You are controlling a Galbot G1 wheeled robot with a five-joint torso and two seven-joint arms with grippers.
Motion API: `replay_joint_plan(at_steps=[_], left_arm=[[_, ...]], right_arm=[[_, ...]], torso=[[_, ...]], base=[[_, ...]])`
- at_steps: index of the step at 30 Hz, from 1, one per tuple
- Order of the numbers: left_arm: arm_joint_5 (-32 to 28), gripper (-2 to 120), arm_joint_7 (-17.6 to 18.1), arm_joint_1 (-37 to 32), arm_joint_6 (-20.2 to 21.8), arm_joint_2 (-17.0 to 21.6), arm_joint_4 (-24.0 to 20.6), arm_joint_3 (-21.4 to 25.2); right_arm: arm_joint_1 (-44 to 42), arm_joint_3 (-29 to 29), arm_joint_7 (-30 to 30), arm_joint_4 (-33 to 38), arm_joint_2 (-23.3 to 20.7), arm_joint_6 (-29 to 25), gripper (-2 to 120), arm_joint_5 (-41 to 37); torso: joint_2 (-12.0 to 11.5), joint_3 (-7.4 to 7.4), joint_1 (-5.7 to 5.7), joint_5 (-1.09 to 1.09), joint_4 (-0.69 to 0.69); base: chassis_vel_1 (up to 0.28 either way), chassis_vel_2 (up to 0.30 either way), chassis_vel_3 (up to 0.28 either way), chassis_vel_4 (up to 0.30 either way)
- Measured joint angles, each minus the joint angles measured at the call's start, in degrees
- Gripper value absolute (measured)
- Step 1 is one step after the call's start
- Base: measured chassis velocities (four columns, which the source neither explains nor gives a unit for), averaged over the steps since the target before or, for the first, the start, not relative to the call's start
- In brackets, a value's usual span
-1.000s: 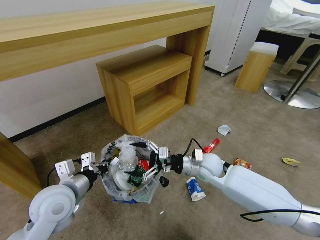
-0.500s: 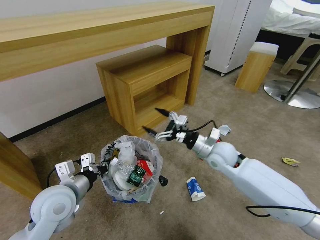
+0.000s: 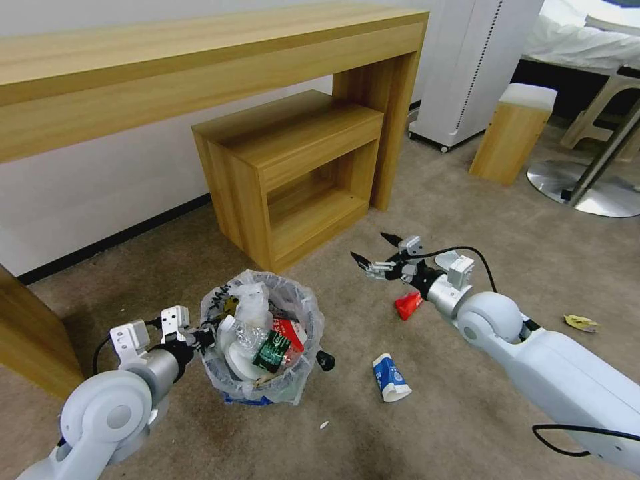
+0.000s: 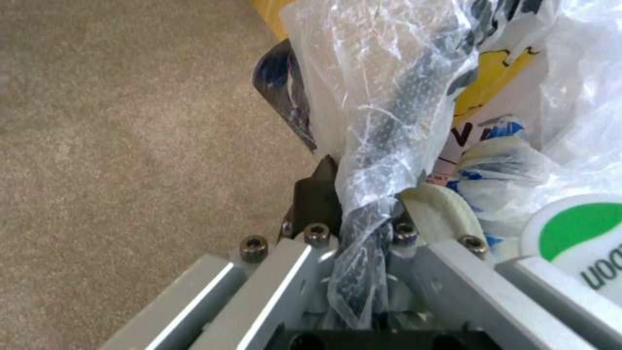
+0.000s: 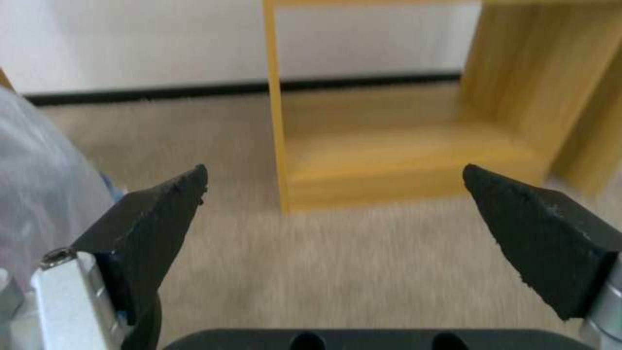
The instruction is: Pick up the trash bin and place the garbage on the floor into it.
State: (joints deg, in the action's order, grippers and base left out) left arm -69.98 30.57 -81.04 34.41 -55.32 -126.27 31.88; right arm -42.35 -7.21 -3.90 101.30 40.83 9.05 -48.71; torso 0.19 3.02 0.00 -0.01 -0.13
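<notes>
The trash bin (image 3: 293,390), lined with a crinkly translucent bag, stands on the beige floor (image 3: 467,220) at lower left and is full of litter. My left gripper (image 3: 202,336) is shut on its rim; the left wrist view shows the fingers (image 4: 316,194) pinching the bag (image 4: 388,97). My right gripper (image 3: 370,245) hangs open and empty to the right of the bin, above the carpet. Its fingers (image 5: 155,218) stand wide apart. Garbage on the floor: a red wrapper (image 3: 407,305) under the right wrist, a blue-white paper cup (image 3: 390,379), and a yellow wrapper (image 3: 581,323).
A low wooden cabinet (image 3: 293,173) stands just behind the bin under a long wooden desk (image 3: 200,60). Farther right are a white appliance (image 3: 467,67), a wooden stool (image 3: 513,133) and a metal chair base (image 3: 587,187). A small black object (image 3: 325,361) lies beside the bin.
My right gripper has come down from over the bin and swung right, away from it, still open. The bin and my left gripper have stayed put.
</notes>
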Motion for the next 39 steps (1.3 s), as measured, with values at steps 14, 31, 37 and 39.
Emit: replay_joint_plan(at_steps=[14,31,37,39], left_arm=[[1.65,0,-1.00,0.52,-0.47,-0.65,2.75,0.04],[3.61,0,-2.20,0.93,-0.73,-1.76,5.03,-0.44],[4.13,0,-2.47,0.55,-0.79,-2.04,5.06,-0.41],[4.28,0,-2.52,0.46,-0.81,-2.17,5.04,-0.41]], right_arm=[[-5.62,-3.04,7.79,4.53,-2.40,13.31,100,-4.36],[-16.89,-2.66,13.03,8.53,-8.72,17.09,99,-1.53],[-19.71,-1.63,13.68,8.74,-9.15,17.10,98,-0.18],[-20.71,-0.99,13.80,8.74,-9.15,17.08,97,0.16]], torso=[[0.00,0.00,0.00,0.01,0.00],[0.00,0.00,0.00,0.01,0.00],[0.00,0.00,0.00,0.01,0.00],[0.00,0.00,0.00,0.00,0.00]], base=[[0.000,0.000,0.000,0.000],[0.000,0.000,0.000,0.000],[0.000,0.000,0.000,0.000],[0.000,0.000,0.000,0.000]])
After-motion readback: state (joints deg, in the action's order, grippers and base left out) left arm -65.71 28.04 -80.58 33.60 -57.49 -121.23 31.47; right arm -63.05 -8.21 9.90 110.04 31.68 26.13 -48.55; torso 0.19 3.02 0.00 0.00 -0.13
